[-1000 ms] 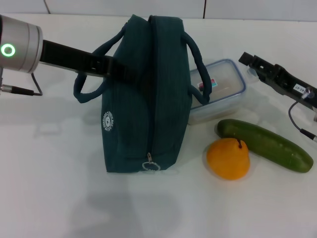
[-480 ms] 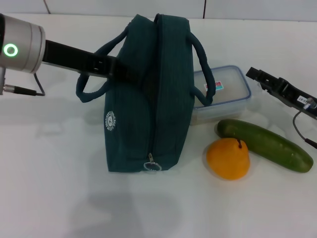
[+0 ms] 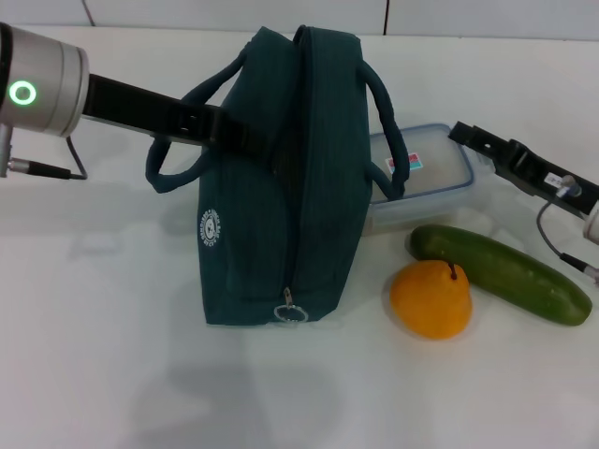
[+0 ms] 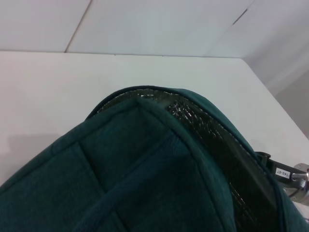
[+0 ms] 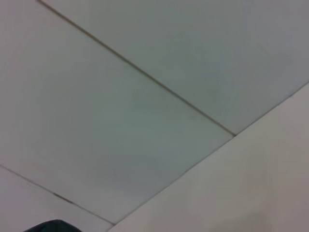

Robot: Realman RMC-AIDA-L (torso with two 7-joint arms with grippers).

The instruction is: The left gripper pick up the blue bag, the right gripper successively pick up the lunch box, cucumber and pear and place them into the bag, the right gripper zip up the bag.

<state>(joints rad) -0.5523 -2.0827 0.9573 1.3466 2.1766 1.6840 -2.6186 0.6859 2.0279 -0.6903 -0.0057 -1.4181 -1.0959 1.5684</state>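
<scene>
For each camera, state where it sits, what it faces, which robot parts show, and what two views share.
Head view: on the head, looking down at the blue bag, lunch box, cucumber, pear; left gripper and right gripper show.
Left wrist view: beside the bag's top; no own fingers.
Right wrist view: faces the wall; no fingers.
Shared by head and left wrist views: bag, right gripper.

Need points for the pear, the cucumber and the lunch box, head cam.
pear [image 3: 430, 301], head view, middle of its orange skin.
cucumber [image 3: 501, 274], head view, mid-length of its green body.
lunch box [image 3: 437, 161], head view, clear lid.
</scene>
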